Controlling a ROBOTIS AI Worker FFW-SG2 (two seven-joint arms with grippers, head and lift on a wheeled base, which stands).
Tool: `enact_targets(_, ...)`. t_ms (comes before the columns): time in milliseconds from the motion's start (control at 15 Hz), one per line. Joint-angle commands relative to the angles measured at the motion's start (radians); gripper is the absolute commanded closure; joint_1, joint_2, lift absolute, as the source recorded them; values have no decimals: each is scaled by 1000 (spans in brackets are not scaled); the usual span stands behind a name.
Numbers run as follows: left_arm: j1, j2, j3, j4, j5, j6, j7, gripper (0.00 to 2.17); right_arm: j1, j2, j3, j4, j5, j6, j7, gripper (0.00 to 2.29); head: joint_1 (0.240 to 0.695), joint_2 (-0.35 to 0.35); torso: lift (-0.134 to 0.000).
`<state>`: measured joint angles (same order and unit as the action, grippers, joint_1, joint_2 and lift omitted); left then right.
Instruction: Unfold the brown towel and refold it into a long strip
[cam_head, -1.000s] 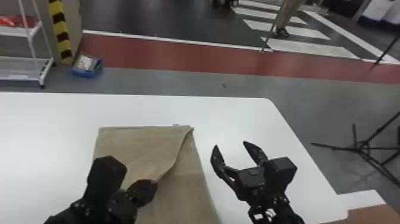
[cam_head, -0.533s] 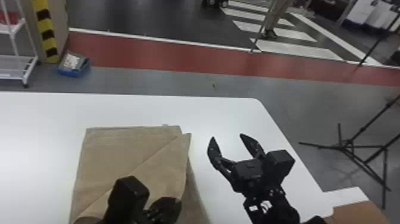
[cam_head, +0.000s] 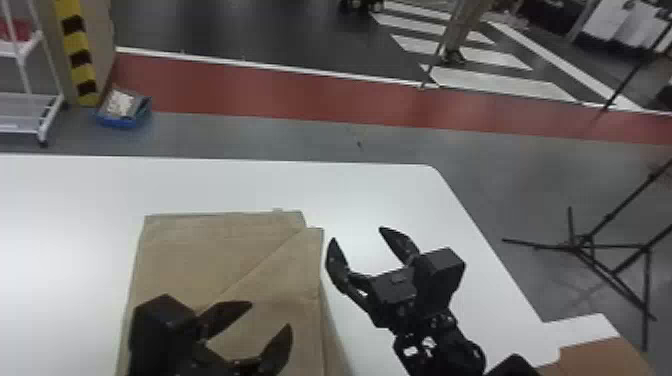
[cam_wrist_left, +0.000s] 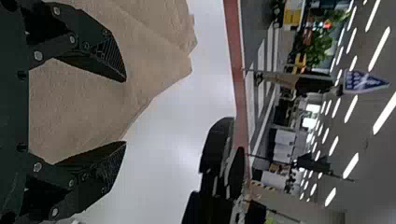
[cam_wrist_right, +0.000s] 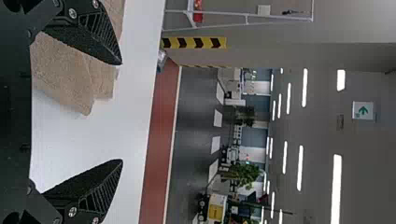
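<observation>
got left end effector (cam_head: 270, 314) released over brown towel (cam_head: 210, 250), spread short of bench's (cam_head: 370, 185) far edge; got right end effector (cam_head: 356, 234) released between it and right edge; see green arrow sign (cam_wrist_right: 363, 110).

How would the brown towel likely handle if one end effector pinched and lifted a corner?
The towel looks floppy: it lies flat in layers, so a lifted corner would probably droop. Its layers seem loosely stacked, with offset edges and a slanting fold, so they might slide apart. Being plain cloth on a bare stretch of table, it likely won't roll or break.
</observation>
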<state>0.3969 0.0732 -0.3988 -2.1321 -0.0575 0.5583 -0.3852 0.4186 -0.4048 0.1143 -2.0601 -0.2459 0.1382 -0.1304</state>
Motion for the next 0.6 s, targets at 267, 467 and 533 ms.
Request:
enact_targets(267, 103, -27, 388, 34, 300, -261, 106, 33, -29, -28, 99, -55, 332, 251, 202, 140, 695, -165, -103)
enact_targets(467, 120, -58, 495, 34, 331, -283, 106, 39, -26, -54, 97, -110, 424, 343, 431, 140, 695, -5, -103)
enact_targets(533, 122, -61, 518, 35, 349, -283, 103, 39, -23, -62, 91, -138, 435, 389, 491, 140, 695, 22, -103)
